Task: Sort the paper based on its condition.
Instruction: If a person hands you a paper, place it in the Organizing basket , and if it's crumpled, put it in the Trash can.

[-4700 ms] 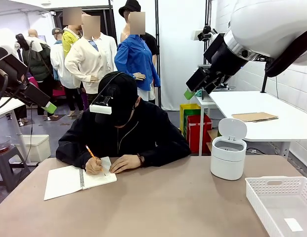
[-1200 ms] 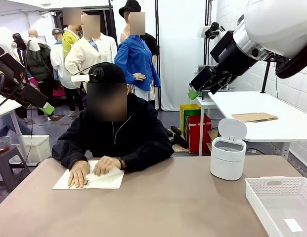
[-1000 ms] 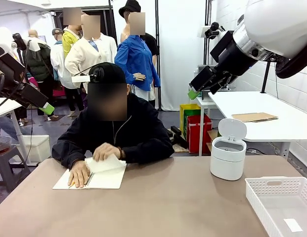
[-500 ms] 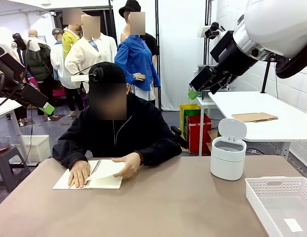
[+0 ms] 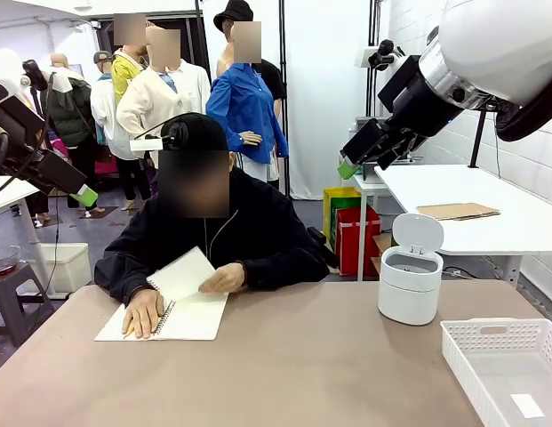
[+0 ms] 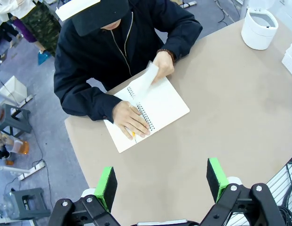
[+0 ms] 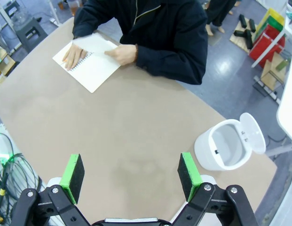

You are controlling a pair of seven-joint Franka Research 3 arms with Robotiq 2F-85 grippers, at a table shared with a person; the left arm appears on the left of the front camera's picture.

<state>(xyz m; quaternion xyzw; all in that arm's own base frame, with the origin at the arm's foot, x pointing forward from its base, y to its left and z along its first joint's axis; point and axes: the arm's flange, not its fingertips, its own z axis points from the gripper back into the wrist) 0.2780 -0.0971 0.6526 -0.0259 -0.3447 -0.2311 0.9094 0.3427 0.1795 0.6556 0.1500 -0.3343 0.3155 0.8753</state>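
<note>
At the far left, the left gripper (image 6: pixel 161 183) hangs high above the table's near edge. Its two green pads (image 6: pixel 106 187) stand wide apart with nothing between them.

Below it lies the brown, rounded table (image 5: pixel 302 365), with a person in a black jacket seated at its far side. A white spiral-bound notebook (image 5: pixel 191 320) lies open on the table in front of the person. One hand (image 5: pixel 144 313) presses flat on the notebook's left page, and the left wrist view shows an orange pencil (image 6: pixel 133 135) under its fingers.

Just to the right, the person's other hand (image 5: pixel 225 279) holds a flat white sheet of paper (image 5: pixel 182 274). The sheet is lifted up at a tilt over the notebook's spiral. Whether it is joined to the binding cannot be told.

Further right, well apart from the notebook, a round white plastic waste bin (image 5: pixel 409 289) stands on the table with its flip lid raised. At the near right corner sits a white perforated plastic tray (image 5: pixel 502 365) with a small white slip (image 5: pixel 527 405) on its floor. Behind them, a tan cardboard sheet (image 5: pixel 458 211) lies flat on a white side table (image 5: pixel 524 222).

The right gripper (image 7: pixel 130 176) hangs high over the table's right part. Its green pads (image 7: pixel 188 175) are spread fully and hold nothing.
</note>
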